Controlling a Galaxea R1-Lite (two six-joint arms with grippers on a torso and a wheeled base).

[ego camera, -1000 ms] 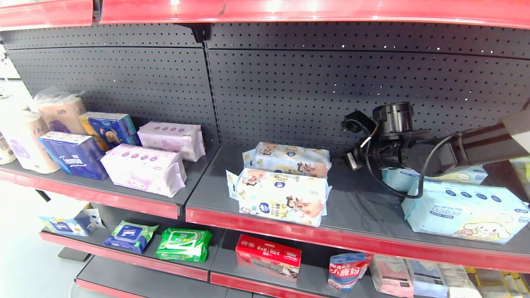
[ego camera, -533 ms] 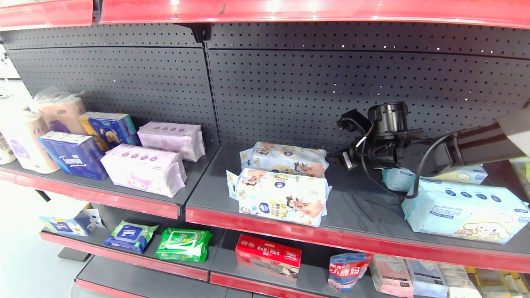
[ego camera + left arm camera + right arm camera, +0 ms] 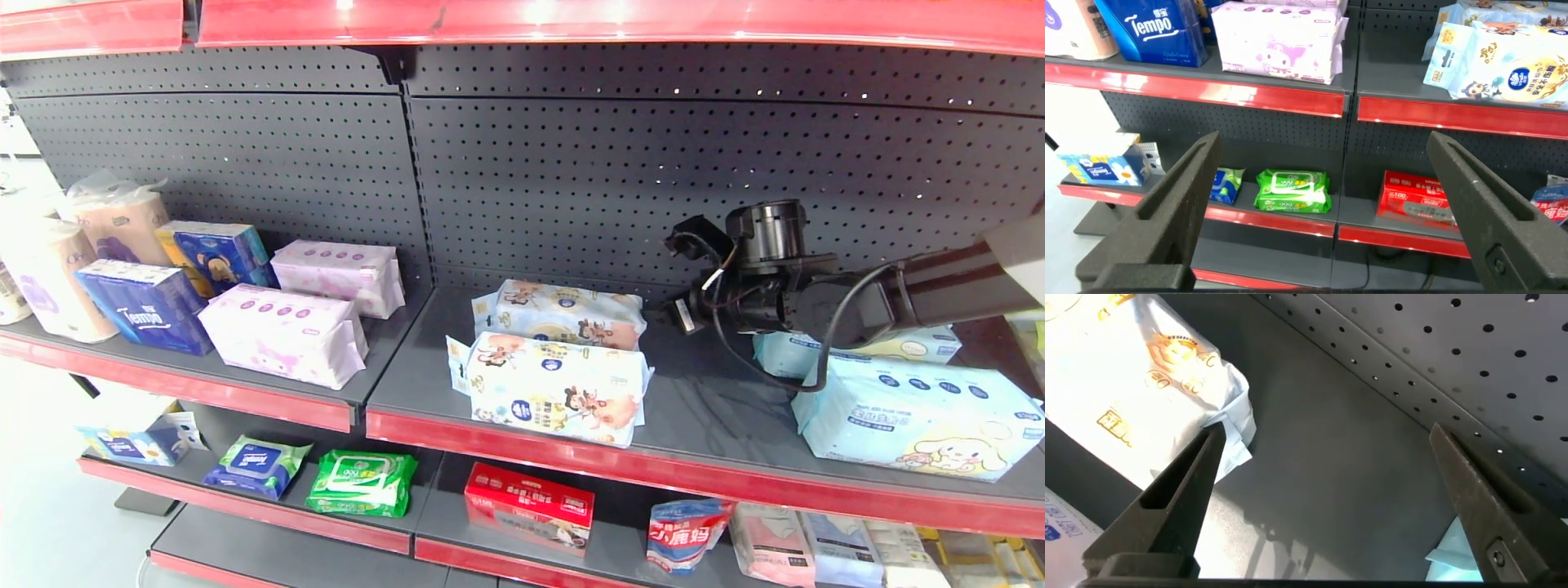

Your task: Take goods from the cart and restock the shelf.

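At centre right of the head view, the right gripper [image 3: 1324, 434] was held wide open and empty just beside the rear tissue pack [image 3: 562, 314], which had been nudged slightly left on the shelf [image 3: 702, 408]; placement was judged finished.

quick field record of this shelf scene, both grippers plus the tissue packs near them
right gripper: open, empty, above bare dark grey shelf board
left gripper: open, empty, facing the lower shelves
beside right gripper: rear cartoon-print white tissue pack
in front of that: matching cartoon-print pack, at the shelf's front edge
under right arm: pale blue tissue pack
left bay: pink tissue pack at front
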